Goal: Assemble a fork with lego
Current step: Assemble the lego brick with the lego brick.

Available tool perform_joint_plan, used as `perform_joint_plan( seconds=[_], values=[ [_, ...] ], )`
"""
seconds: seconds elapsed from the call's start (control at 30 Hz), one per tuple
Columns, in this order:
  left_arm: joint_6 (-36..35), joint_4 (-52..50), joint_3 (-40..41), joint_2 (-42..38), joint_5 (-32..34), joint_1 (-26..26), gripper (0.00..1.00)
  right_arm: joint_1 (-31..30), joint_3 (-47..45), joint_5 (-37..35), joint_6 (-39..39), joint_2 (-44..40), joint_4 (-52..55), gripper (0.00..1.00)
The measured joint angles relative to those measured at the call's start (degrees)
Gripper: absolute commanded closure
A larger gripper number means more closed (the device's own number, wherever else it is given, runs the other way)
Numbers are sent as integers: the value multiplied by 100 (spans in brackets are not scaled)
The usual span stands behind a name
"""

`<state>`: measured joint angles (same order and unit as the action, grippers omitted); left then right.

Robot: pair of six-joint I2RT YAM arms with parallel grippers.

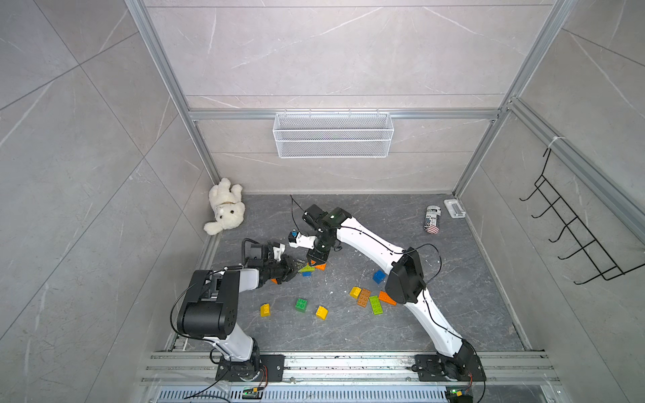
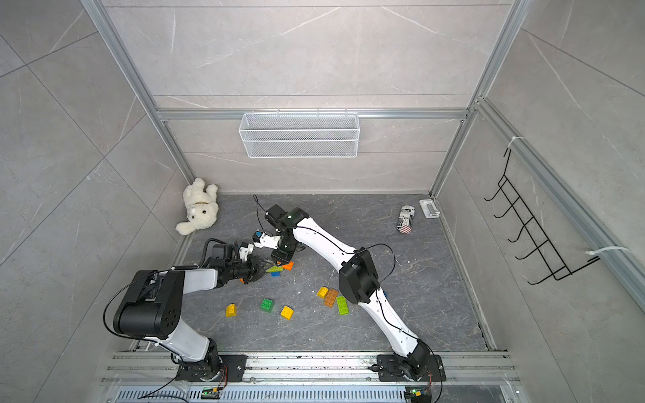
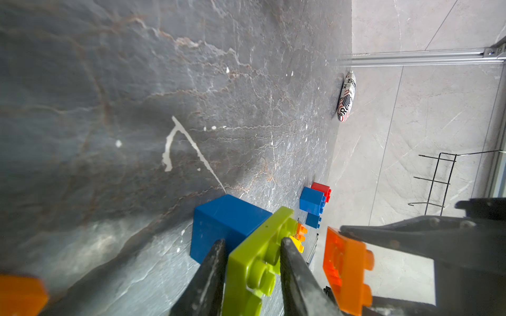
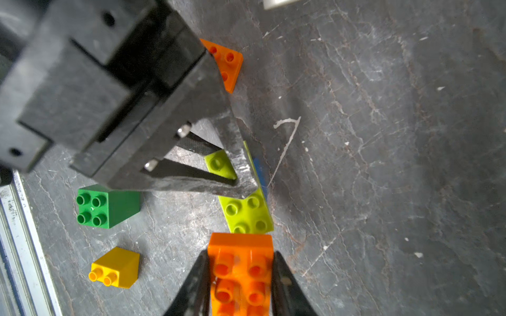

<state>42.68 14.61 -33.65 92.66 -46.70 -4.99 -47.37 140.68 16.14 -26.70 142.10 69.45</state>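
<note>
My left gripper (image 3: 253,242) is shut on a flat lime lego brick (image 3: 254,262), one finger on each long side. The brick lies tilted on a blue brick (image 3: 219,219) on the dark floor, and both top views show the pair (image 1: 307,268) (image 2: 274,269). My right gripper (image 4: 240,254) is shut on an orange brick (image 4: 241,273), studs toward the camera. It is held above the lime brick (image 4: 247,213), clear of it. In both top views the two grippers (image 1: 296,268) (image 1: 317,261) meet tip to tip at mid-floor.
Loose bricks lie nearer the arm bases: yellow (image 1: 265,310), green (image 1: 301,304), yellow (image 1: 321,312), and a yellow, brown, lime and orange cluster (image 1: 364,297). A blue brick (image 1: 378,276) sits by the right arm. A plush bear (image 1: 225,207) and a can (image 1: 432,219) occupy the back corners.
</note>
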Motion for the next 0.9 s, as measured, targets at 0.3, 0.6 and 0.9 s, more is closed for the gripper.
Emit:
perform_joint_plan(
  seconds=[0.3,0.6,0.9],
  values=[
    [0,52,-52,70,-59,-256,65,4,-352,33,-267,-2,-9,70],
    [-197,-205,-304,162,-166,-317,57,22,-555,-175,-706,-76,13,71],
    [-348,-573,-409,57,-131,-317,57,46,-656,-173,-793,-254,59,71]
  ],
)
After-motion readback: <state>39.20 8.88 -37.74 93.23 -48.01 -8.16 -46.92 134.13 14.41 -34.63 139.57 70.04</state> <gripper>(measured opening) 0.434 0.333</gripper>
